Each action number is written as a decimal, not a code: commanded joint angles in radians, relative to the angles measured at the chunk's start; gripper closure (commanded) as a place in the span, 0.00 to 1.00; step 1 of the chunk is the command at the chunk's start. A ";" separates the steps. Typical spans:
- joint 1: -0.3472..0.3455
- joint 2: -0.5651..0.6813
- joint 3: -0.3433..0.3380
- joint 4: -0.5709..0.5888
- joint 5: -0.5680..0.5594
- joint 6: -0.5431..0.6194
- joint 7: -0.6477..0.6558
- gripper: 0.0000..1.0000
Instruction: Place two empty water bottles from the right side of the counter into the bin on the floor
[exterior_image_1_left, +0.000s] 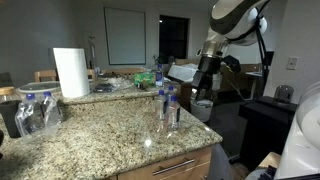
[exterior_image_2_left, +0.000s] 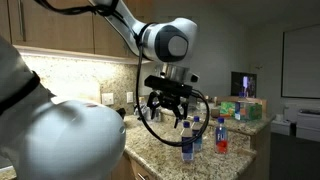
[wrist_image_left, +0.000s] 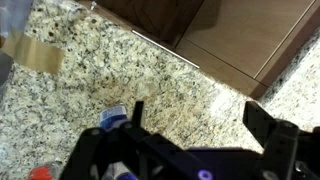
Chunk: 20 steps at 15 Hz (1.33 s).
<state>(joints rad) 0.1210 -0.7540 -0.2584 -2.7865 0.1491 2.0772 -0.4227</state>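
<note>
Step in hand: the reach for a bottle. As I judged it, nothing had been gripped and nothing was on its way to the bin.
Gripper: the gripper (exterior_image_2_left: 165, 112) hung above the counter (exterior_image_1_left: 95, 135) with its fingers spread wide and nothing between them. The wrist view showed the same wide, empty gap.
Water bottles: two water bottles (exterior_image_2_left: 187, 142) with blue labels stood upright and close together on the counter, near its end. They were below the gripper and a little to one side of it.
Nearest bottle: from the wrist, a blue cap (wrist_image_left: 113, 118) showed on the counter close to one finger, not centred in the gap.
Red-labelled bottle: a red-labelled bottle (exterior_image_2_left: 221, 135) stood on the counter just beside the blue pair, close enough to get knocked.
Bin: a pale round shape sat low past the counter's end, which I took for the bin (exterior_image_1_left: 203, 108). It was well below the counter top.
Other things: a paper towel roll (exterior_image_1_left: 70, 72) and a shrink-wrapped pack (exterior_image_1_left: 35, 112) stood further along the counter, well apart from the bottles.
Next move: to my eye, the gripper had to shift sideways until the blue cap sat between the fingers. Then it had to drop around the bottle's body and close gently, since an empty bottle would tip or crush easily.
Progress: early, with both bottles on the counter.
</note>
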 joint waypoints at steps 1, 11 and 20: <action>-0.018 0.004 0.018 -0.001 0.014 -0.005 -0.011 0.00; -0.018 0.007 0.018 -0.004 0.014 -0.005 -0.011 0.00; -0.016 0.037 0.045 0.005 0.040 0.116 0.050 0.00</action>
<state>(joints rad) 0.1184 -0.7465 -0.2482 -2.7856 0.1521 2.1085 -0.4087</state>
